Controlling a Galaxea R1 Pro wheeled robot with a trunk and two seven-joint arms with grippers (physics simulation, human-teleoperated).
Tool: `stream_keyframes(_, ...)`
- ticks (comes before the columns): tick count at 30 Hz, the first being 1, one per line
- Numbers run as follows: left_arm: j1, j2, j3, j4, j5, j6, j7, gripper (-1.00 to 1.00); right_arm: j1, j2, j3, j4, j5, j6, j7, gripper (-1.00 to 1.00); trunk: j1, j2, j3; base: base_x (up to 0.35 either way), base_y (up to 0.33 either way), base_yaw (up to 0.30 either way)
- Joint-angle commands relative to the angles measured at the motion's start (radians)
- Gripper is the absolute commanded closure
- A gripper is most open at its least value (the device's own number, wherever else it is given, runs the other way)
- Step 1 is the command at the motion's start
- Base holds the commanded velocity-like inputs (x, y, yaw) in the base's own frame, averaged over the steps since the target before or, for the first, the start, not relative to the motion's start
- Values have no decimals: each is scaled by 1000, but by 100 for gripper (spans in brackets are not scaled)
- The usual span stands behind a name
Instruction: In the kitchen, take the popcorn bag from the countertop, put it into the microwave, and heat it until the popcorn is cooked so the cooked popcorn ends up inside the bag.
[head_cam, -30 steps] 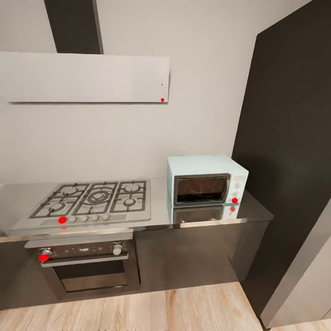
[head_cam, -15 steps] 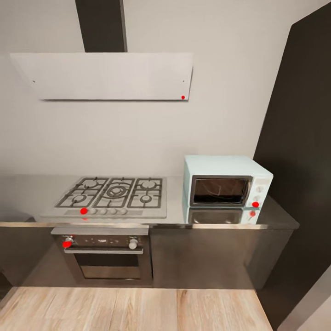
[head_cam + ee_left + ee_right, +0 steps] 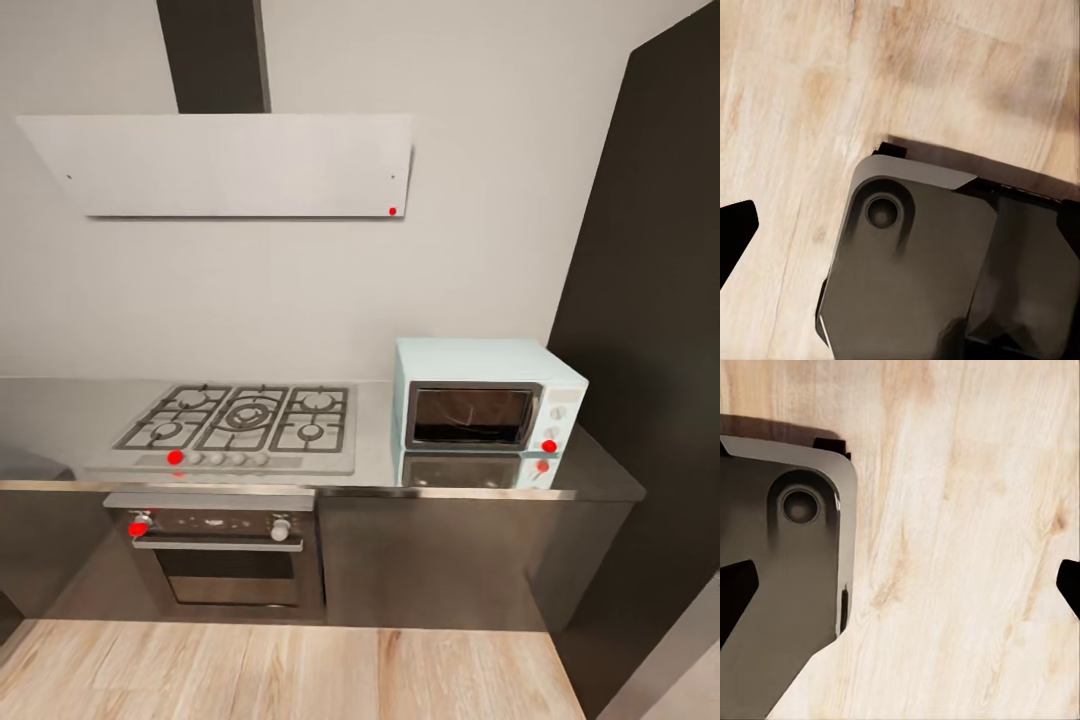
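Popcorn bag first: we cannot spot it anywhere on the stretch of worktop we are looking at, so we think we must hunt for it before anything else can start.

Closest to us, our two arms hang low. Each wrist camera looks straight down at the pale wooden floor [image 3: 787, 90] and a corner of our own dark grey base [image 3: 915, 270]. We think the arms are tucked down like this so they stay out of the way while we roll. In the right wrist view one black fingertip [image 3: 735, 592] pokes in at one edge and another at the far edge, so that gripper looks spread wide with nothing in it. In the left wrist view we see a black tip [image 3: 733, 232] at each side edge, so that gripper looks spread wide too.

Further off, the oven [image 3: 218, 555] sits under the countertop [image 3: 375, 465], its door closed. The gas hob [image 3: 235, 425] is set into the top. Just beside it stands the microwave [image 3: 470, 365], pushed back near the wall. Its dark door is closed, and we cannot see anything inside. Highest up hangs the white hood [image 3: 230, 165].
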Motion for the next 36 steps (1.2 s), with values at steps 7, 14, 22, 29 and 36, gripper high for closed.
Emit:
stream_keyframes(7,-1,-1,-8,0,5,-2,5,-100,-1,0,-8,2,9,0,-4,-100,1,-2,-2,0,-287,0)
stream_keyframes(14,0,0,-8,0,5,-2,4,-100,-1,-2,-8,1,9,0,-4,-100,1,-2,-2,0,-288,0)
stream_keyframes(22,0,0,-8,0,5,-2,2,-100,-1,-1,-8,2,9,-4,8,-100,1,-2,-2,0,-288,0)
stream_keyframes(29,-1,0,-8,0,5,-3,-1,-100,-1,2,-10,1,8,-5,7,-100,1,-2,-2,54,-216,0)
stream_keyframes(36,0,0,-8,0,5,-3,-1,-100,-1,174,-8,-79,19,-2,14,-100,1,-2,-2,6,-6,0)
